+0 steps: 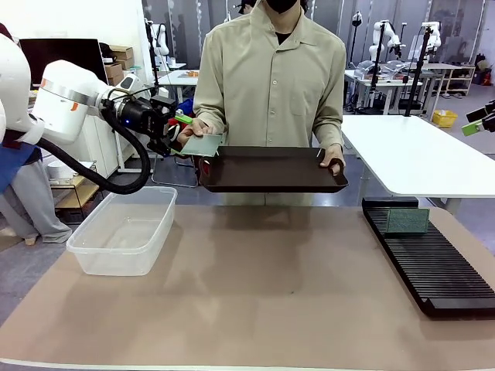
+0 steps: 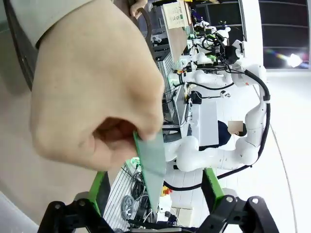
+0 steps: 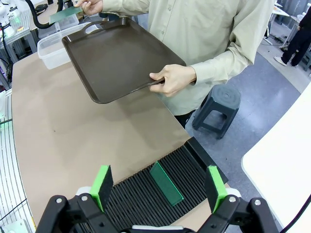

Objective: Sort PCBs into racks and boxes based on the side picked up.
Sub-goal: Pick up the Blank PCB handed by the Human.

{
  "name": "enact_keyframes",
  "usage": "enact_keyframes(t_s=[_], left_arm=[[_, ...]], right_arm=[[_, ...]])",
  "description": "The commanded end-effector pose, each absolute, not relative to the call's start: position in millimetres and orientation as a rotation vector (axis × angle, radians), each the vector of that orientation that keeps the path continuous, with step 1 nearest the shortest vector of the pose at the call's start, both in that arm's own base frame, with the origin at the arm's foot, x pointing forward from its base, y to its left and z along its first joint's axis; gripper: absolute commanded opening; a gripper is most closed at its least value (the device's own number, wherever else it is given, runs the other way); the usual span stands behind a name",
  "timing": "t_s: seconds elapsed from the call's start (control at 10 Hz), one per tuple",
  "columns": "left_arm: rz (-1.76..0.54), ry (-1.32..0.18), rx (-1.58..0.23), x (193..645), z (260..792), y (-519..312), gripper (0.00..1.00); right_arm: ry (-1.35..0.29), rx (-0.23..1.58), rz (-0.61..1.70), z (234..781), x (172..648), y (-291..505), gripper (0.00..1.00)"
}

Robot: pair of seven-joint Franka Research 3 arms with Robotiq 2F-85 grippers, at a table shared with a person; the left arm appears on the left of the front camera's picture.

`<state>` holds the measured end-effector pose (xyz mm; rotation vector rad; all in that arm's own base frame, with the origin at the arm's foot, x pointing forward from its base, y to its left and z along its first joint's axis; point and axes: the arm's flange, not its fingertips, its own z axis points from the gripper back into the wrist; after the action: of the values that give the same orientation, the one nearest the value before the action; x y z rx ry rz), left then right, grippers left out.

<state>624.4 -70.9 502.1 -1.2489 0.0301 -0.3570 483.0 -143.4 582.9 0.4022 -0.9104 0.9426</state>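
Observation:
A person's hand (image 1: pixel 195 127) holds a thin green PCB (image 1: pixel 203 144) out over the left side of the table. My left gripper (image 1: pixel 183 136) is open, and its green pads stand on either side of the board. In the left wrist view the PCB (image 2: pixel 153 165) hangs from the hand (image 2: pixel 92 97) between the pads (image 2: pixel 99 187), which stay clear of it. A second PCB (image 1: pixel 407 221) stands upright in the black rack (image 1: pixel 441 270). My right gripper (image 3: pixel 159 187) hovers open above that PCB (image 3: pixel 166 183) and the rack (image 3: pixel 131 194). The clear box (image 1: pixel 124 232) sits at the left.
The person's other hand holds a dark brown tray (image 1: pixel 271 170) over the table's far edge, and the same tray (image 3: pixel 116 53) shows in the right wrist view. My right gripper (image 1: pixel 476 120) is at the right edge. A white table (image 1: pixel 418 154) stands behind the rack. A grey stool (image 3: pixel 221 109) is on the floor.

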Motion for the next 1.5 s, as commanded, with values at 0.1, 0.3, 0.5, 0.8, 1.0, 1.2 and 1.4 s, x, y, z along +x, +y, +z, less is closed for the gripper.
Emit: enact_keyframes(t_s=[0.1, 0.3, 0.5, 0.8, 1.0, 1.2, 1.4], left_arm=[[-0.315, -0.060, -1.245, 630, 499, -88, 1.00], [-0.310, -0.130, -1.246, 625, 496, -92, 0.82], [-0.323, -0.119, -1.239, 614, 494, -88, 0.22], [-0.320, -0.108, -1.253, 594, 489, -85, 0.00], [-0.309, -0.106, -1.269, 589, 485, -84, 0.00], [-0.303, -0.108, -1.269, 586, 485, -82, 0.00], [-0.310, -0.101, -1.284, 589, 485, -80, 0.00]], right_arm=[[-0.906, 0.406, 0.941, 582, 483, -142, 1.00], [-0.906, 0.406, 0.941, 582, 483, -142, 1.00], [-0.906, 0.406, 0.941, 582, 483, -142, 1.00], [-0.906, 0.406, 0.941, 582, 483, -142, 1.00], [-0.906, 0.406, 0.941, 582, 483, -142, 1.00], [-0.906, 0.406, 0.941, 582, 483, -142, 1.00], [-0.906, 0.406, 0.941, 582, 483, -142, 1.00]])
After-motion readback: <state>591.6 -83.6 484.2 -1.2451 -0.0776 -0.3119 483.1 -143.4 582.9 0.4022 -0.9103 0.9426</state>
